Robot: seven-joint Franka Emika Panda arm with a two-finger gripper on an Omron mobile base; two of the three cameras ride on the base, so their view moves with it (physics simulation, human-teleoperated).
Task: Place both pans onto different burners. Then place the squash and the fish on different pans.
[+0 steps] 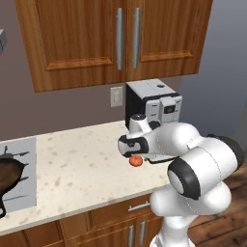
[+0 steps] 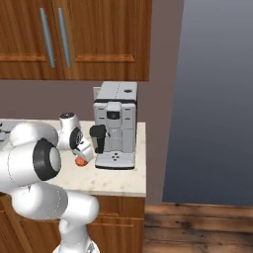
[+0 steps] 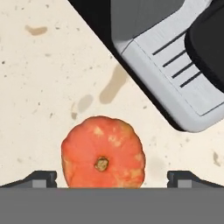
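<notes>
The squash point(image 3: 103, 152) sits on the speckled cream counter point(image 1: 77, 164) just to the left of the coffee machine point(image 2: 116, 123), close to the machine's grey drip tray point(image 3: 175, 87) but apart from it, with bare counter between the 2. In the hand view it lies stem-up between the 2 dark fingertips point(image 3: 41, 178), which stand wide on either side of it with a gap to each, so the gripper point(image 3: 112, 179) is spread and grips nothing. From the left base view the gripper point(image 1: 136, 157) hangs right over the squash point(image 1: 135, 161), the orange ball showing just beneath the white hand, beside the coffee machine point(image 1: 153, 103). The right base view shows the squash point(image 2: 79, 161) to the left of the machine's base, partly hidden by the hand. Far to the left of the coffee machine, at the edge of the left base view, the rusty brown-black skillet point(image 1: 9, 176) rests on the silver-grey cooktop point(image 1: 26, 193) over a burner grate point(image 1: 19, 155). Wooden wall cabinets point(image 1: 116, 38) hang above the machine, and a white wall outlet point(image 1: 116, 96) sits just left of it.
</notes>
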